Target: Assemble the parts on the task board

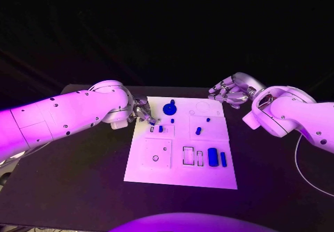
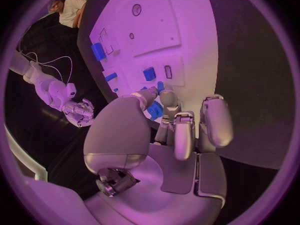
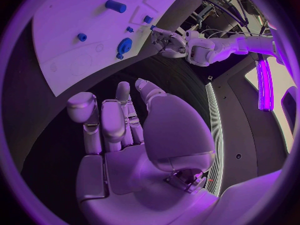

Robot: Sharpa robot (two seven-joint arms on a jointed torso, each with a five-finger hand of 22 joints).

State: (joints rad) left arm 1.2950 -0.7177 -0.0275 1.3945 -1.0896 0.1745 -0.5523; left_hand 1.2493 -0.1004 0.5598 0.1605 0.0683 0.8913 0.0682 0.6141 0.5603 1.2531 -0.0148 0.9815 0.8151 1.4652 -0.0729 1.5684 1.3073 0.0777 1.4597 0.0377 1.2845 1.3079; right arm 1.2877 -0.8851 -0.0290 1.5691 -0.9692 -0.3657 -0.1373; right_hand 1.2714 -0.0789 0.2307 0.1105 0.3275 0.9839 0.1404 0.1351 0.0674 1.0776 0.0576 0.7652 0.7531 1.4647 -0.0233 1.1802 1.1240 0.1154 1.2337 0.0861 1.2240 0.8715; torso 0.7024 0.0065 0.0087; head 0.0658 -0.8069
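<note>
Black desk (image 1: 69,179) with the white task board (image 1: 182,180) lying flat in the middle. Left hand (image 1: 143,112) sitting at the board's far left corner, fingers bunched down over the edge — from the left wrist view looks like the fingertips (image 2: 164,99) are pinching a small blue part (image 2: 160,86) right there, so counting that as held. Hard to make out the part's shape between the fingers, though.

Right hand (image 1: 229,92) hovering off the board's far right corner, above the bare desk, fingers loosely curled but apart and nothing in them — same story from its own wrist view (image 3: 119,120).

On the board itself: a round blue disc part (image 1: 170,109) with a peg sticking up near the far edge, just beside the left hand. A short blue peg (image 1: 198,130) standing in the right-hand middle panel, and another little blue piece (image 1: 160,128) in the left middle panel. Nearer the robot, a chunky blue block (image 1: 213,157) and a thin blue bar (image 1: 223,159) side by side on the right, next to two outlined rectangular slots (image 1: 188,155). Small ring (image 1: 155,158) marked on the near left panel.
</note>
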